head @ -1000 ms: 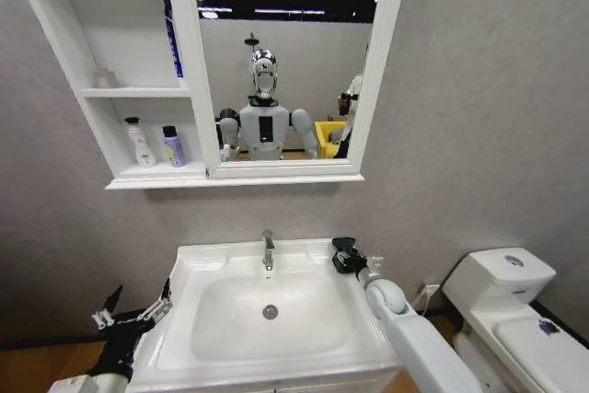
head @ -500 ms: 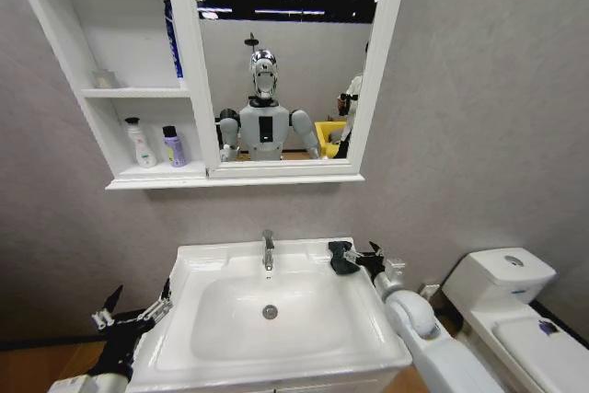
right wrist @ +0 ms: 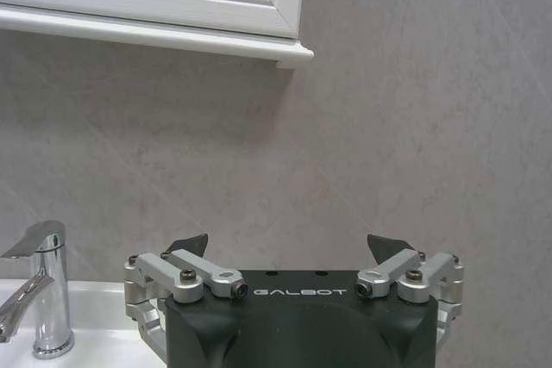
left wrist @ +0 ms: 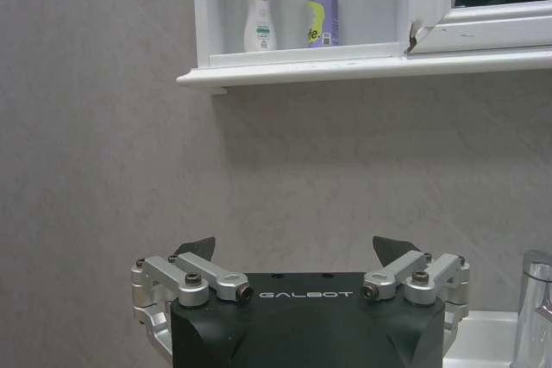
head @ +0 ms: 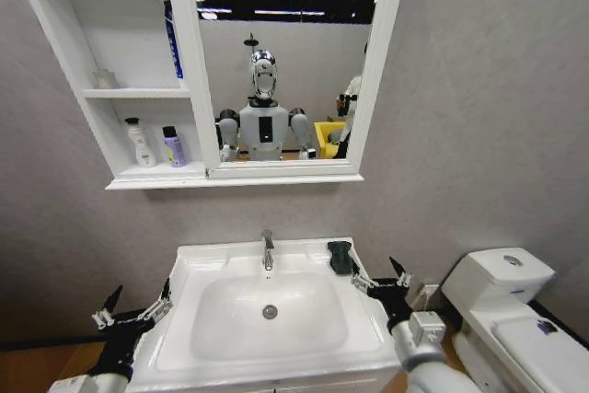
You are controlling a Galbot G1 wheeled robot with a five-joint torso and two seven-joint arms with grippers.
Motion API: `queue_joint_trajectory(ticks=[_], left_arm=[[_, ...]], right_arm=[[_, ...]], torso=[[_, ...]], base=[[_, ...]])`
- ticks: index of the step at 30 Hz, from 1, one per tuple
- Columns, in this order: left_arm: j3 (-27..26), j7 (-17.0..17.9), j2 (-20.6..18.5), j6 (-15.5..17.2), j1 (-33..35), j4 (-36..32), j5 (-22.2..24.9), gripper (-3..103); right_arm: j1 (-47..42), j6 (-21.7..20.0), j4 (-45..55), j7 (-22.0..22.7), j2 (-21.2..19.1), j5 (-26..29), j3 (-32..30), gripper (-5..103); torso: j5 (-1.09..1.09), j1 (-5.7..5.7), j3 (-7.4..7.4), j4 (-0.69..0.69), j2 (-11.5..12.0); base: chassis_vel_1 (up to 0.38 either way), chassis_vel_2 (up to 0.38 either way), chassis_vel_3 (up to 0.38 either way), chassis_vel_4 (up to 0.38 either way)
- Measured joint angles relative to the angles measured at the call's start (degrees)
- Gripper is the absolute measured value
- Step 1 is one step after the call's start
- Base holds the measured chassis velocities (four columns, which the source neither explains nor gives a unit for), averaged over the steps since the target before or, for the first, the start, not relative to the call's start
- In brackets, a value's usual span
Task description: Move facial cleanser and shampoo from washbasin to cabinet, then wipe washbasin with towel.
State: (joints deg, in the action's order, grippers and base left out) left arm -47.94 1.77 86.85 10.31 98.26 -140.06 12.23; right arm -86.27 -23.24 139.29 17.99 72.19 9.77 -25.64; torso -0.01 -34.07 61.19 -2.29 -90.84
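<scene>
The white washbasin (head: pixel 198 342) sits below me with its chrome tap (head: pixel 268 250). A small dark towel (head: pixel 340 256) lies on its back right rim. My right gripper (head: pixel 375 273) hovers open and empty just right of the towel, apart from it; the right wrist view shows this gripper (right wrist: pixel 287 246) facing the wall. My left gripper (head: pixel 138 299) waits open at the basin's left side. On the lowest shelf of the cabinet (head: pixel 147 177) stand a white pump bottle (head: pixel 140 143) and a purple bottle (head: pixel 173 146). I cannot tell which is facial cleanser or shampoo.
A white-framed mirror (head: pixel 285 52) joins the cabinet and reflects me. A blue bottle (head: pixel 169 39) stands in the shelf above. A white toilet (head: pixel 502 283) is close on the right. Grey wall lies behind the basin.
My right arm has drawn back from the towel toward me and to the right, its fingers now spread. The towel stays on the basin rim. The left arm is still.
</scene>
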Motion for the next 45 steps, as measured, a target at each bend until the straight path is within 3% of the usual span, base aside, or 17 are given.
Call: queue_joint_trajectory(ticks=[17, 18, 39, 45], left_arm=[[0.00, 0.00, 0.00, 0.00, 0.01, 0.00, 0.00, 100], [-0.01, 0.00, 0.00, 0.01, 0.01, 0.00, 0.00, 100], [-0.01, 0.00, 0.00, 0.00, 0.01, 0.00, 0.00, 100], [0.00, 0.00, 0.00, 0.00, 0.01, 0.00, 0.00, 100]], right_arm=[[-0.56, 0.68, -0.94, 0.36, -0.10, 0.06, 0.66, 100], [-0.53, 0.69, -1.06, 0.33, -0.16, 0.10, 0.80, 100], [-2.01, 0.51, -0.38, -0.25, -0.12, -0.15, 1.91, 100], [-2.66, 2.09, -0.35, -3.66, -0.17, -1.05, 1.58, 100]], torso=[[-0.02, 0.01, 0.00, 0.00, 0.01], [0.04, 0.01, 0.00, -0.01, 0.00], [-0.03, 0.01, 0.00, 0.00, -0.01], [0.00, 0.00, 0.00, -0.01, 0.00]], base=[[0.197, -0.185, -0.176, 0.184], [0.287, -0.287, -0.277, 0.277], [0.350, -0.351, -0.343, 0.349], [0.329, -0.354, -0.343, 0.331]])
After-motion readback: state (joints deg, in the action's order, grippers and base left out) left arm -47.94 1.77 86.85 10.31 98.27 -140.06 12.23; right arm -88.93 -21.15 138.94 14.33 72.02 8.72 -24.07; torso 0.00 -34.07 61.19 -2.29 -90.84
